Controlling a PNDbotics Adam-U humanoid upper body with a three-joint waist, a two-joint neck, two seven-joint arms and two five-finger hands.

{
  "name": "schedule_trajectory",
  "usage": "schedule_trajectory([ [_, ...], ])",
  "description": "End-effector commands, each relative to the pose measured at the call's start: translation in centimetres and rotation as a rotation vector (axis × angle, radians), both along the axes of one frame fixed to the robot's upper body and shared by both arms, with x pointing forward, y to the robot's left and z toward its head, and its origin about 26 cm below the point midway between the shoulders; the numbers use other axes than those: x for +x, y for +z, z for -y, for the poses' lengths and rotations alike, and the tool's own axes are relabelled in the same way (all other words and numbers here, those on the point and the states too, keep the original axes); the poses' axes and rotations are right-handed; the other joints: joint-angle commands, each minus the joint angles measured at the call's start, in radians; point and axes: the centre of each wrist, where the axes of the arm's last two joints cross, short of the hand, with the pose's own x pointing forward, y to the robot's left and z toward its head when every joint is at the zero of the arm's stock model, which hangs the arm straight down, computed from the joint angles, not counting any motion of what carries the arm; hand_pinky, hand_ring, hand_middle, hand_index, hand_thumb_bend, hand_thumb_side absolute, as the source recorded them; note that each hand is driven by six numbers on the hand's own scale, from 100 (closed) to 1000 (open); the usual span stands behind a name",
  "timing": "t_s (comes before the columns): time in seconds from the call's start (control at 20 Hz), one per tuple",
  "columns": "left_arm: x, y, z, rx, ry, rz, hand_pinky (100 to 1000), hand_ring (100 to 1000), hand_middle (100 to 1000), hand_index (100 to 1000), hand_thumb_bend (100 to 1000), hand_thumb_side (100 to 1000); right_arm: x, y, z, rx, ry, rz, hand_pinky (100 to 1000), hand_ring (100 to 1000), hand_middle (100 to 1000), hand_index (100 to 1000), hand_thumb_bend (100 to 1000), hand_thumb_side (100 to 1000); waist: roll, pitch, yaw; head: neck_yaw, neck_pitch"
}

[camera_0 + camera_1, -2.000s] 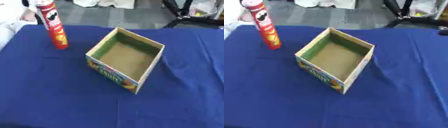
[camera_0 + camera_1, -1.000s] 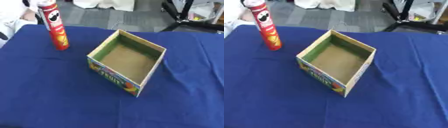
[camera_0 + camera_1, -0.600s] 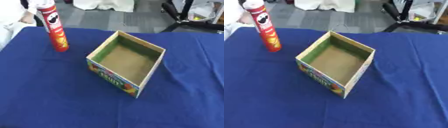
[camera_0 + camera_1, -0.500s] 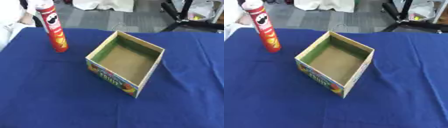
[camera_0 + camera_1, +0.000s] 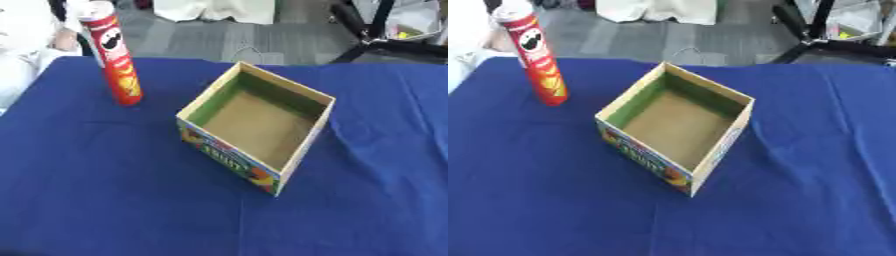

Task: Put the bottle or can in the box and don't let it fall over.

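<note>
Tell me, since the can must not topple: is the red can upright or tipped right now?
Upright. The red can stands on its base on the blue tablecloth, left of the open box.

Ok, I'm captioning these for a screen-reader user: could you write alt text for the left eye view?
An open, empty cardboard box with a green inner lining and a colourful printed front sits mid-table on a blue cloth. A tall red snack can stands upright to its far left, apart from it. No robot hand is in view.
</note>
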Motion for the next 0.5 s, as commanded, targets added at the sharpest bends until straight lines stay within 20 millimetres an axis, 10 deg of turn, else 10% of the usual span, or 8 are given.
schedule_trajectory([
  [0.05, 0.7, 0.7, -1.2, 0.065, 0.053, -0.029, 625, 888, 889, 890, 205, 844, -0.1, 0.9, 0.2, -0.043, -0.001, 0.020, 983, 711, 775, 978, 100, 740, 0.000, -0.010, -0.002, 0.006, -0.033],
  [0.5, 2.6, 1.4, -1.4, 0.167, 0.147, -0.076, 709, 918, 922, 930, 225, 971, 0.1, 1.3, 0.1, -0.056, 0.008, 0.032, 984, 708, 772, 978, 100, 743, 0.003, 0.017, -0.015, 0.007, -0.051],
])
